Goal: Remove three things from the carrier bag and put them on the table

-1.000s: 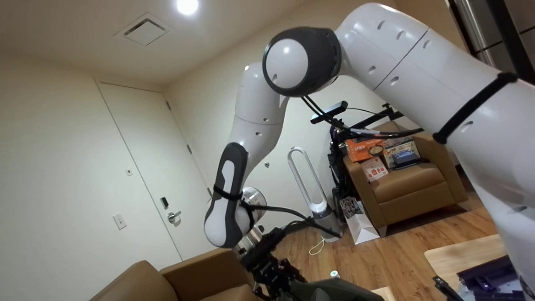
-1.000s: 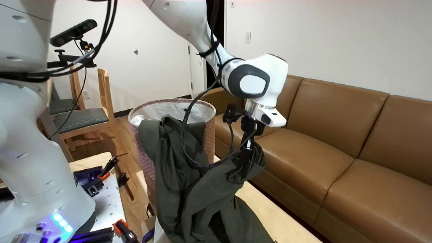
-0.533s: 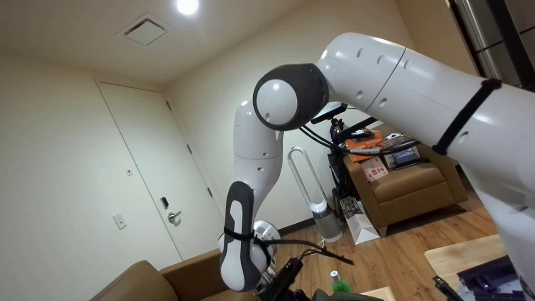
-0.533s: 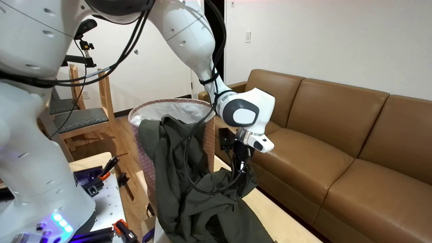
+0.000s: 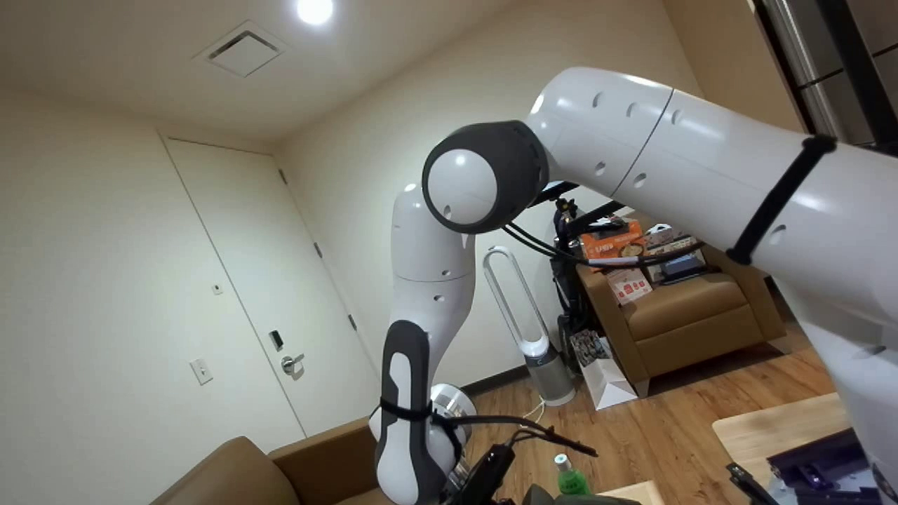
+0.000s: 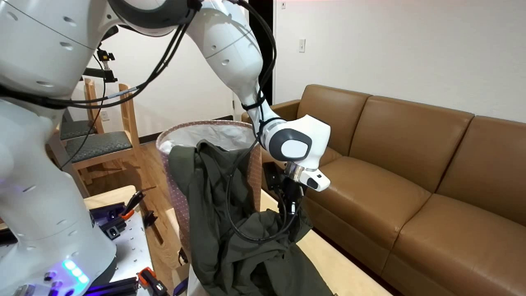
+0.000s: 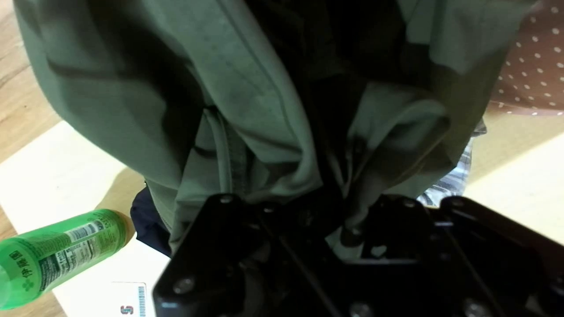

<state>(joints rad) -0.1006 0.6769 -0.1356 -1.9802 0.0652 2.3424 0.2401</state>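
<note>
A dark green garment point(image 6: 246, 238) hangs over the rim of a pink polka-dotted hamper point(image 6: 176, 197) and spreads onto the pale wooden table point(image 6: 353, 271). My gripper point(image 6: 292, 218) points down, and its fingertips are buried in the garment beside the hamper. In the wrist view the fingers point(image 7: 352, 202) pinch a bunched fold of the garment point(image 7: 123, 97). A green bottle point(image 7: 66, 255) is on the table, with its capped top showing in an exterior view point(image 5: 572, 480). No other carrier bag shows on the table. The hamper's contents are mostly hidden.
In the wrist view a white card point(image 7: 132, 304), a navy thing point(image 7: 150, 220) and striped cloth point(image 7: 454, 180) are near the garment. A brown sofa point(image 6: 411, 185) runs behind the table. Clamps point(image 6: 154, 281) are by the robot base. A white paper bag point(image 5: 609, 382) stands on the floor.
My arm and gripper have moved down, and the held part of the garment has sunk toward the table with them. More of the green bottle shows in an exterior view.
</note>
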